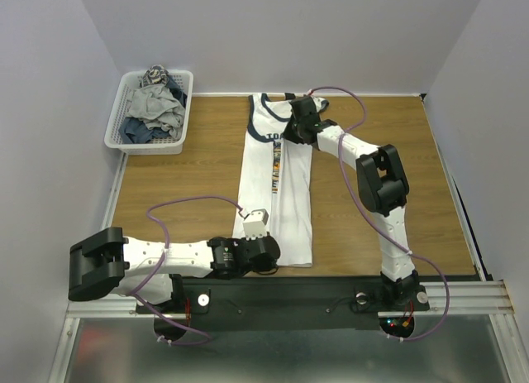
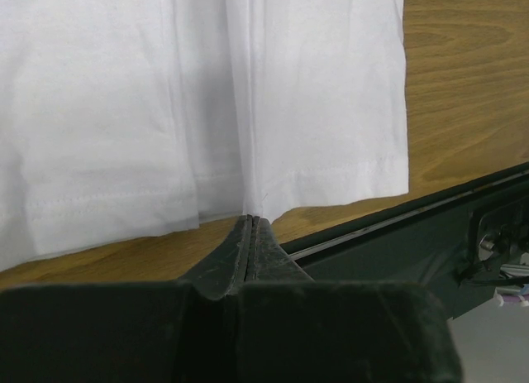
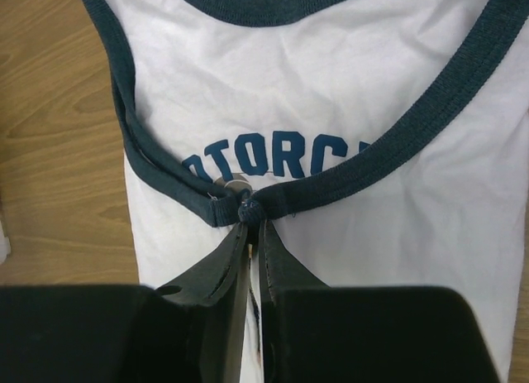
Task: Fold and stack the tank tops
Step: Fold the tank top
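Tank top (image 1: 277,184): white with navy trim (image 3: 413,118). It lies flat in the middle of the wooden surface (image 1: 182,184), folded lengthwise into a long narrow strip, neck at the far end, hem at the near edge just short of the black rail (image 2: 397,226). Navy lettering (image 3: 273,155) reads "OTORC"; the rest is covered by the folded trim.

Left gripper (image 2: 250,226): low at the near end, jaws closed, pinching the bottom hem where the folded layers meet.

Right gripper (image 3: 250,213): at the far end, over the chest area. Its jaws are clamped on a bunched bit of navy armhole trim, where the folded-over edge crosses the lettering.

White mesh basket (image 1: 147,147): far left corner of the surface, well apart from the tank top, holding a heap of grey and blue clothes (image 1: 155,106).
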### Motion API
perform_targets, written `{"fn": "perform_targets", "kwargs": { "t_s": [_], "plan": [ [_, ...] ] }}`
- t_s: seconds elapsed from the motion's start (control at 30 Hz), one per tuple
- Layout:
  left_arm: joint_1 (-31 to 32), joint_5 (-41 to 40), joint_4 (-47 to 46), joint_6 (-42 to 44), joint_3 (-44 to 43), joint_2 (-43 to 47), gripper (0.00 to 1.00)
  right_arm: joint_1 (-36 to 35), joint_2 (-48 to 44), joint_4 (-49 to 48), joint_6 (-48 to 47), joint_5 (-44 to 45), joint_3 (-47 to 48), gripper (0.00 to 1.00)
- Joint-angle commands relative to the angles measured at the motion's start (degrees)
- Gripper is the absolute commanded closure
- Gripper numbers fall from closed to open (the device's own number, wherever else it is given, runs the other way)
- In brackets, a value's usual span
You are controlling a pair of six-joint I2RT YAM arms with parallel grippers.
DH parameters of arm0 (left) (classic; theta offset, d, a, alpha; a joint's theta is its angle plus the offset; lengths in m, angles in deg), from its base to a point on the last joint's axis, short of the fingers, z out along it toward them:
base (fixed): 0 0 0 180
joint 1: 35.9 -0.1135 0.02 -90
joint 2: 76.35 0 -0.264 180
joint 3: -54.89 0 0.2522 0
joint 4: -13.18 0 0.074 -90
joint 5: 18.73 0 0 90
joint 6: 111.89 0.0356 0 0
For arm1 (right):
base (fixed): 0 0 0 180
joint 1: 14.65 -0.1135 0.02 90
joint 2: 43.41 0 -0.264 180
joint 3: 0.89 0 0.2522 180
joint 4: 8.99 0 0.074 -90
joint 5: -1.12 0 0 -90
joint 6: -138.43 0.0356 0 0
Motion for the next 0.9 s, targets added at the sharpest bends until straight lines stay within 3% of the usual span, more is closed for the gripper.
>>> {"fn": "perform_targets", "kwargs": {
  "t_s": [0.0, 0.17, 0.23, 0.4, 0.53, 0.67, 0.7, 0.87],
  "plan": [
    [0.1, -1.1, 1.6, 0.4, -0.4, 1.1, 1.0, -0.6, 1.0, -2.0, 0.5, 0.4, 3.0, 0.83],
    [0.0, -1.2, 2.4, 0.6, -0.7, 1.6, 0.94, -0.9, 1.3, -2.0, 0.4, -1.0, 3.9, 0.64],
    [0.1, -1.5, 3.8, 0.5, -0.9, 2.7, 0.8, -1.1, 0.9, -2.0, 0.4, -1.9, 4.1, 0.54],
    [0.0, -2.8, 7.4, 0.0, -1.9, 6.5, 0.65, -1.1, -0.6, -1.9, -0.4, -3.2, 4.9, 0.4],
    [0.1, -4.4, 12.2, 0.0, -5.0, 10.4, 0.6, -1.1, -3.9, -1.0, -2.0, -2.4, 4.0, 0.36],
    [-0.4, -8.9, 16.4, 1.9, -8.6, 13.8, 0.6, -1.1, -12.2, -0.5, -3.1, -1.8, -4.3, 0.36],
    [-1.0, -9.1, 16.1, 2.7, -9.1, 14.1, 0.6, -1.2, -16.4, -0.6, -3.0, -2.7, -10.2, 0.36],
    [-12.4, 0.0, 8.7, 12.2, -7.0, 14.0, 0.67, -6.4, -29.8, -1.3, -3.1, -1.2, -29.2, 0.41]
  ]
}}
